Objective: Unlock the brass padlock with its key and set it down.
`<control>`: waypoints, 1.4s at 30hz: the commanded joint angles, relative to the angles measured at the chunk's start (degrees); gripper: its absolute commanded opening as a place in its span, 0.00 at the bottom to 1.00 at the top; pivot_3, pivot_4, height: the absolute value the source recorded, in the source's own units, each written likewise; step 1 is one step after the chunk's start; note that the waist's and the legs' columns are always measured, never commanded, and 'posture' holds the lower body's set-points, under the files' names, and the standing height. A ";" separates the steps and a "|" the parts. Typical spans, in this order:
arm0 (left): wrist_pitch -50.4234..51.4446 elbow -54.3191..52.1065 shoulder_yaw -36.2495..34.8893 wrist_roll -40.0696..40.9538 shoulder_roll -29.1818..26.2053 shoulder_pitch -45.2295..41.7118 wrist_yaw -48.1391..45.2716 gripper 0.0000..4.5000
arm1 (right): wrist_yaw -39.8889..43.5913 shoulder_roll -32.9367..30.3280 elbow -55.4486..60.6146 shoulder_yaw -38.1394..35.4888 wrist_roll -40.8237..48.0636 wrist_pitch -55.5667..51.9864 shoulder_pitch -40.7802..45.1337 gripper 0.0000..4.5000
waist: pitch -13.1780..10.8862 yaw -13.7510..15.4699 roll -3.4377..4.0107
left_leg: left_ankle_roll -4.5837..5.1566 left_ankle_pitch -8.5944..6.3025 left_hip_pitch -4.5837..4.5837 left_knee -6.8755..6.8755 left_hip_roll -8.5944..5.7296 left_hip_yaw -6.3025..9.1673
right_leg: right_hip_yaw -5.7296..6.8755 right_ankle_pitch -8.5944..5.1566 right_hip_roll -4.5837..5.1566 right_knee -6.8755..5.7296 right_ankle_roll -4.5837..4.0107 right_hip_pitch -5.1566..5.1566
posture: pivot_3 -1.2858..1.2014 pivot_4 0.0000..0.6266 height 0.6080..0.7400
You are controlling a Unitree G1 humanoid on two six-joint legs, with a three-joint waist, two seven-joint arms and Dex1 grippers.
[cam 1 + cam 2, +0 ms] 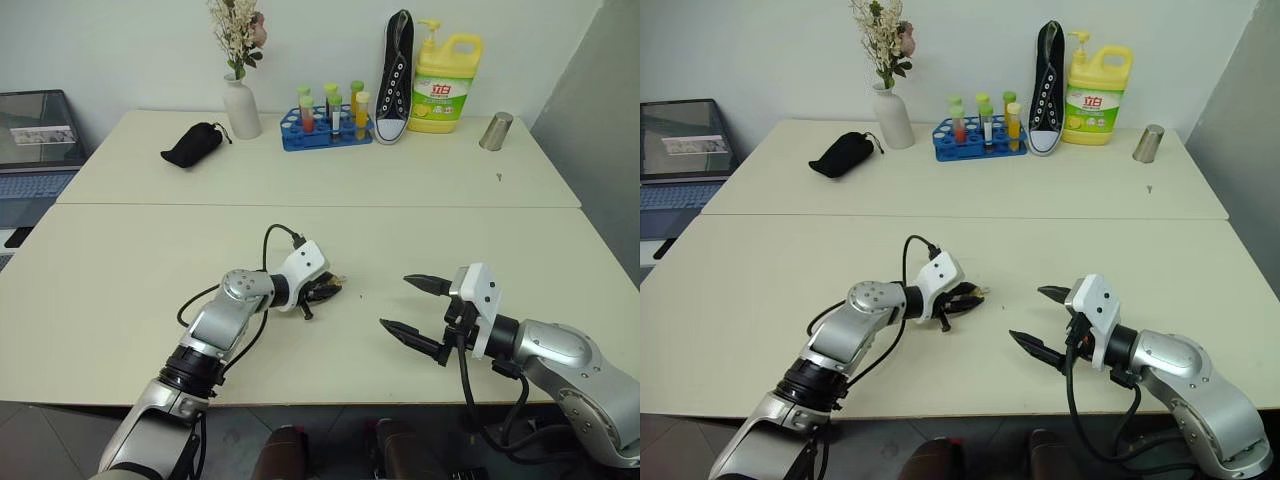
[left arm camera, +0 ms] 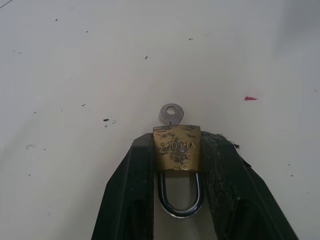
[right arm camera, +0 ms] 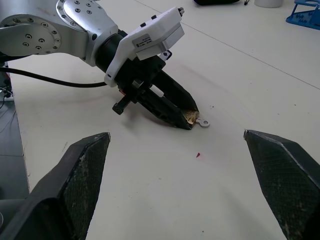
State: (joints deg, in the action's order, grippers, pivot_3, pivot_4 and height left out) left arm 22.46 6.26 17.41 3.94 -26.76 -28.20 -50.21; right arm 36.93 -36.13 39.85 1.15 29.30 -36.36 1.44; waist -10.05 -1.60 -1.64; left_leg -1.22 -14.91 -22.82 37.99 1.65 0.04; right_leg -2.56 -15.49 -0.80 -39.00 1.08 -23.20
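Observation:
The small brass padlock (image 2: 177,150) is clamped between the two black fingers of my left gripper (image 2: 177,143), with its silvery shackle (image 2: 181,200) pointing back toward the wrist. The key (image 2: 171,112) sticks out of the lock's far end, its round silver head past the fingertips. In the head views the left gripper (image 1: 328,288) rests low on the cream table (image 1: 120,300) near the middle, pointing right. My right gripper (image 1: 415,308) hovers to its right, fingers spread wide and holding nothing. From the right wrist, the key (image 3: 204,123) shows at the left gripper's tip.
Along the back of the table stand a white vase with flowers (image 1: 241,105), a black pouch (image 1: 192,145), a blue test-tube rack (image 1: 325,125), a black shoe (image 1: 396,75), a yellow detergent bottle (image 1: 446,85) and a metal cup (image 1: 495,131). A laptop (image 1: 35,140) sits far left.

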 commanded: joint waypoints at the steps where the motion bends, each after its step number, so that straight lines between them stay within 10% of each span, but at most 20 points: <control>1: -5.33 -1.88 0.67 1.19 -0.07 0.99 -3.96 0.22 | -0.66 -0.02 1.98 -1.23 -0.37 1.62 -0.02 1.00 | -0.01 0.02 0.00 | 0.00 0.00 -0.01 0.00 0.00 0.00 | 0.00 0.00 0.00 0.00 0.00 0.00 | 0.52 0.24 1.00; 14: -41.87 0.65 0.96 1.04 2.43 -3.87 -13.88 0.22 | -2.04 -1.77 5.68 -8.00 -2.75 4.51 -10.36 1.00 | -0.01 0.49 -0.01 | 0.00 0.00 -0.08 0.03 -0.03 -0.02 | -0.03 0.00 0.00 0.03 0.00 -0.01 | 0.52 0.24 1.00; 26: -87.07 21.91 -0.45 -11.16 0.63 -12.20 -3.18 0.22 | -2.71 -1.32 7.92 -11.23 7.75 -2.30 -11.46 1.00 | -0.02 0.39 -0.03 | 0.00 0.00 -0.07 0.02 -0.02 -0.09 | -0.01 0.00 -0.01 0.04 0.00 0.00 | 0.52 0.24 1.00; 42: -97.06 24.09 -0.25 -22.16 -1.97 -12.60 12.14 0.22 | -5.09 3.42 -1.10 -7.62 21.72 -9.56 4.13 1.00 | -0.03 0.09 -0.05 | 0.00 0.00 -0.06 0.02 -0.01 -0.10 | 0.05 0.02 -0.01 0.02 0.02 0.01 | 0.52 0.24 1.00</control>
State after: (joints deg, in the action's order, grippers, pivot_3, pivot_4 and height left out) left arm -74.09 32.01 17.69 -18.15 -28.05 -40.66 -39.92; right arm 31.92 -32.85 38.75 -6.40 49.22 -45.65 4.64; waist -10.08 -1.52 -1.70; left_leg -1.22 -14.91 -22.89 38.01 1.64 -0.06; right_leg -2.51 -15.47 -0.81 -38.97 1.10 -23.19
